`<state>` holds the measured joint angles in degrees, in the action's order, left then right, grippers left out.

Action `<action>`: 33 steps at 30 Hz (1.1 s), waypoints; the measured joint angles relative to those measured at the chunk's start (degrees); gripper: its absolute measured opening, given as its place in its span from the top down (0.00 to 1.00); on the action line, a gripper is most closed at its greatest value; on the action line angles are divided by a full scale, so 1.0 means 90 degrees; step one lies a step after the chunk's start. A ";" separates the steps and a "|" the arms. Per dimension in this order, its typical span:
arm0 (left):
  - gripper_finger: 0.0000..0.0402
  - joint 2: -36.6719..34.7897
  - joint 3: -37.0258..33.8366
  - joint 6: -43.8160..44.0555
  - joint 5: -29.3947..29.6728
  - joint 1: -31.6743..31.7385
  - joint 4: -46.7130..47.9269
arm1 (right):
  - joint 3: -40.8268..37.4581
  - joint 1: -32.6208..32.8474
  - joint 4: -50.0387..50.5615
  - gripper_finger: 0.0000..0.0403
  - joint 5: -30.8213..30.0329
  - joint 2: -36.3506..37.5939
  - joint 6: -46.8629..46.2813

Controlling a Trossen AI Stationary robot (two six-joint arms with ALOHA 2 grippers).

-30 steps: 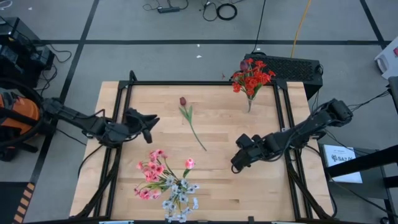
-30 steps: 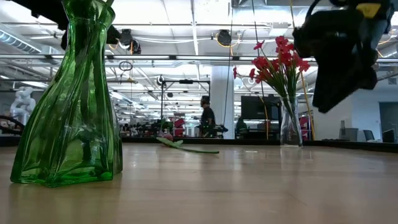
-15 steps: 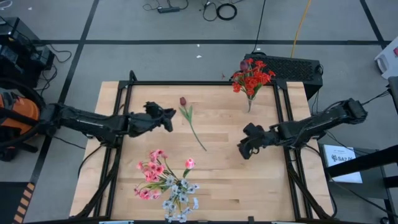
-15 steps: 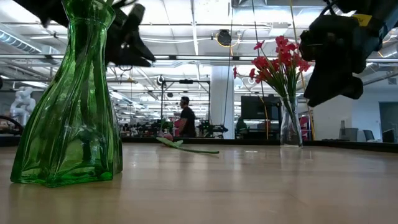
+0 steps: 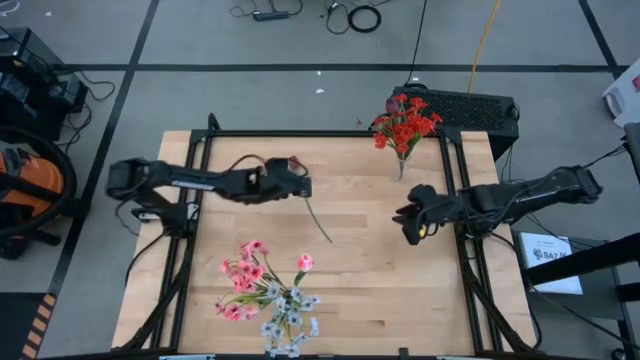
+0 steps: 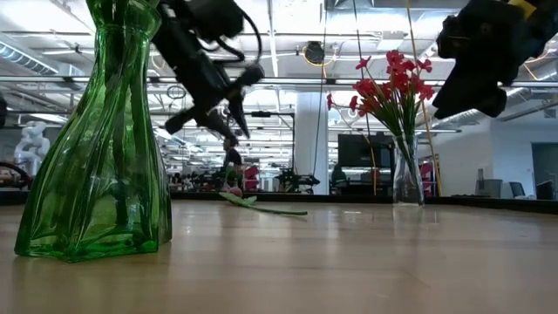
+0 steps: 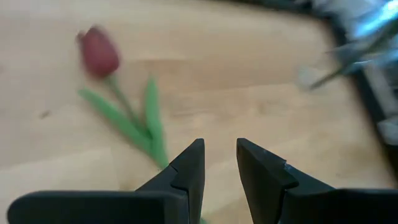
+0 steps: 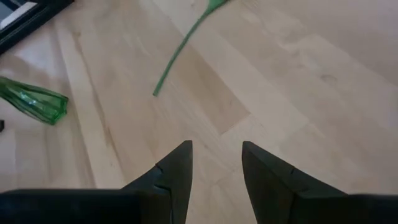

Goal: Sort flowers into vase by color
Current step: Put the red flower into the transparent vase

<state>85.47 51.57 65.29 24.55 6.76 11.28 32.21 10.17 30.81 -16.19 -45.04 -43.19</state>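
Tabletop [image 5: 350, 290] of pale wood carries the flowers in three places. A lone maroon tulip [image 5: 294, 162] lies flat near the middle, bud toward 11 o'clock, its thin green stem running down toward 5 o'clock. At the far edge, around 1 o'clock from the centre, a clear glass vase [image 5: 401, 168] stands upright holding the red flowers [image 5: 405, 122]. At the near edge, around 7 o'clock, a green glass vase [image 6: 98, 148] holds pink flowers [image 5: 243, 272] and whitish-grey sprigs [image 5: 288, 322] together.

The left gripper [image 5: 300, 184] reaches in from 9 o'clock and hangs over the tulip, just below the bud and above the leaves. In the left wrist view the bud and its two leaves lie on the wood just ahead of the fingers [image 7: 189, 165], which stand a little apart with nothing between them. The low view shows this gripper above the tabletop, not touching the flower.

The right gripper [image 5: 412, 225] sits at 3 o'clock, near the tabletop's right edge and well apart from the tulip. Its fingers [image 8: 177, 168] are parted and empty, raised over bare wood, with the stem's end and the green vase showing beyond them in the right wrist view.
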 joint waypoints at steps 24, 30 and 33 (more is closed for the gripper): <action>0.75 0.2458 0.1508 0.1783 -0.2109 0.0837 0.1622 | -0.0002 0.0005 0.0879 0.68 0.0558 0.0352 0.1667; 0.75 0.2750 0.1527 0.1880 -0.2040 0.0833 0.1497 | -0.0002 0.0005 0.0956 0.68 0.0680 0.0352 0.1902; 0.77 0.2811 0.1527 0.1856 -0.2031 0.0831 0.1509 | -0.0002 0.0005 0.0993 0.68 0.0705 0.0352 0.1893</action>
<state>110.77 65.32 82.00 6.27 14.24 24.86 32.18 10.22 39.74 -9.84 -41.87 -26.15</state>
